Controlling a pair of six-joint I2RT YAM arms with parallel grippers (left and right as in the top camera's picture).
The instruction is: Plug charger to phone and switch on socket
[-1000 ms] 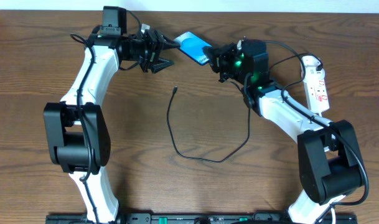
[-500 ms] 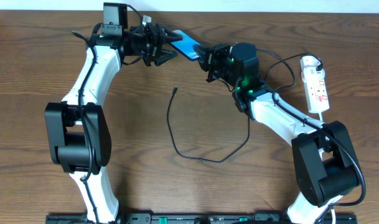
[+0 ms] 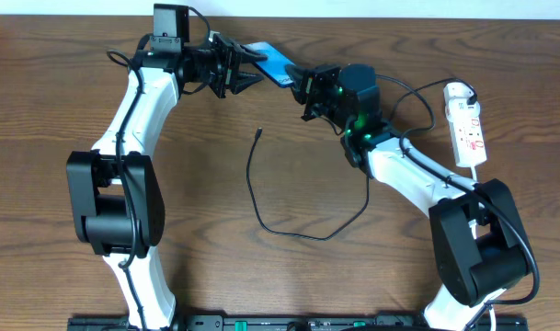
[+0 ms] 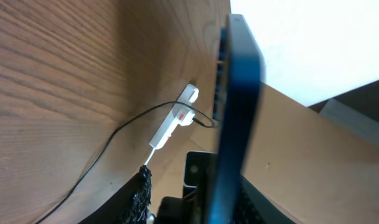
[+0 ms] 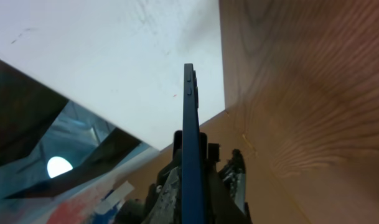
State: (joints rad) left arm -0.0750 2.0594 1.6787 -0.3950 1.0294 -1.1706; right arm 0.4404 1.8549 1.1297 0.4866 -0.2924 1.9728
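- We see the phone (image 3: pixel 272 62) at the far edge of the table (image 3: pixel 188 184), between the two grippers and slanting across the gap; its light blue face shows from overhead
- The right gripper (image 3: pixel 302 83) pinches the phone's right end; in the right wrist view the phone (image 5: pixel 190 143) is edge-on, a thin dark blue line down the middle, with the wood grain to its right and a white wall behind
- The left gripper (image 3: pixel 254 69) has its claw partly open at the phone's left end; we cannot tell whether either finger touches it; the left wrist view has the phone (image 4: pixel 229 124) edge-on and very close, off the table
- The charger (image 3: pixel 250 184) lies loose on the wood in a wide open loop; its small connector tip points up toward the phone but is well apart from it; the other end runs under the right arm
- The socket (image 3: pixel 467 124) lies near the right edge, lengthwise along it, well apart from the phone; the left wrist view also catches the socket (image 4: pixel 175 121), white with a red mark, with a dark cable leading to it
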